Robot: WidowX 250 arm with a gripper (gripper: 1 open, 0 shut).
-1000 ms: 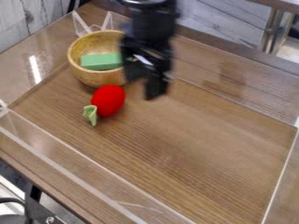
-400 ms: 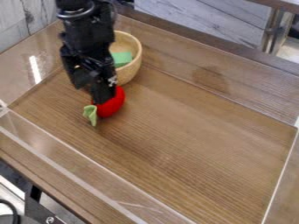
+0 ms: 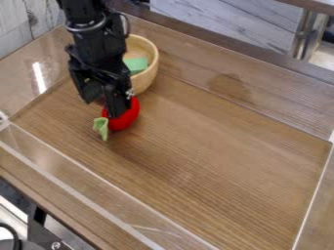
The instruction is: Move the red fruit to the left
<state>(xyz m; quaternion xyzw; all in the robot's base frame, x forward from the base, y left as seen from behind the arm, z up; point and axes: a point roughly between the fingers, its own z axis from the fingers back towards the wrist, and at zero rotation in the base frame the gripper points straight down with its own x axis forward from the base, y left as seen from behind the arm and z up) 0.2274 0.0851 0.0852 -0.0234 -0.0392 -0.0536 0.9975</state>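
Gripper (image 3: pixel 108 97) is wide open, right over the red fruit (image 3: pixel 124 114) on the tabletop (image 3: pixel 209 156), holding nothing; bowl (image 3: pixel 146 61) at one o'clock.

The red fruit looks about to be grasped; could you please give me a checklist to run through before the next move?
1. Gripper open: ok.
2. Gripper directly over the red fruit: ok, it covers the fruit's upper left part.
3. Fingers around the fruit: cannot tell, the gripper hides the contact.
4. Fruit resting on the table, not lifted: ok.
5. Bowl apart from the gripper: cannot tell, they overlap in this view.
6. Space on the table left of the fruit: ok.
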